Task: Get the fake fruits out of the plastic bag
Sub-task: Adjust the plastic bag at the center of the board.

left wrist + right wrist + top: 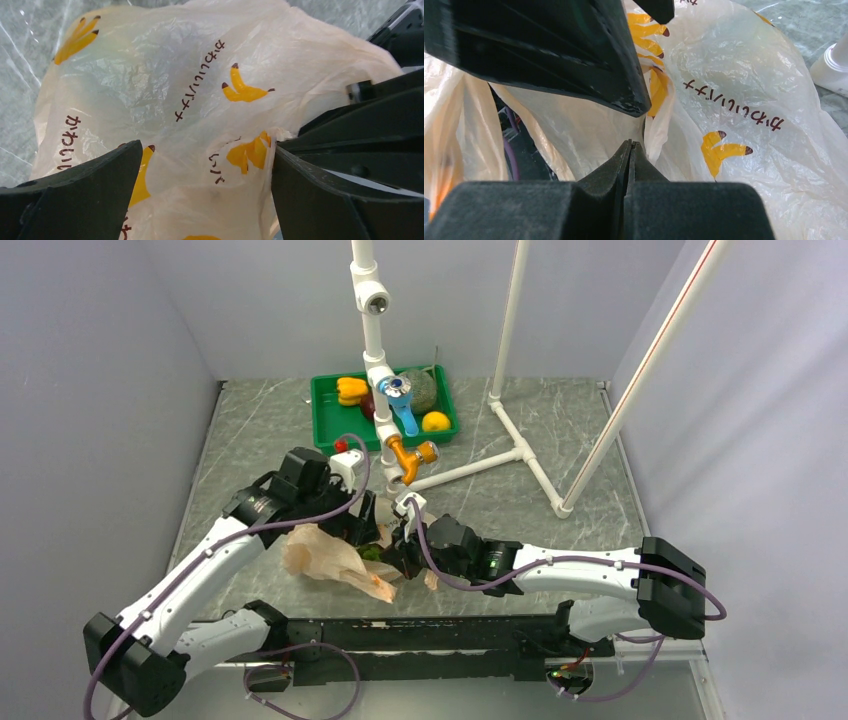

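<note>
The peach plastic bag point(325, 558) with yellow banana prints lies crumpled on the table between my two arms. A bit of green fruit point(372, 552) shows at its mouth; other fruits inside are hidden. My left gripper point(362, 527) is at the bag's top; in the left wrist view the gripper point(205, 175) is open, its fingers point(85, 190) standing either side of a bulge of the bag point(190, 100). My right gripper point(405, 548) is at the bag's mouth; in the right wrist view it point(630, 146) is shut, its tips against a fold of the bag point(744, 100), with no film visible between them.
A green tray point(325, 390) at the back holds a yellow-orange pepper point(351, 390), a netted melon point(422, 390), a yellow round fruit point(436, 421) and a maroon one point(368, 406). A small red ball point(341, 446) lies by the left arm. A white pipe frame point(520, 445) stands behind.
</note>
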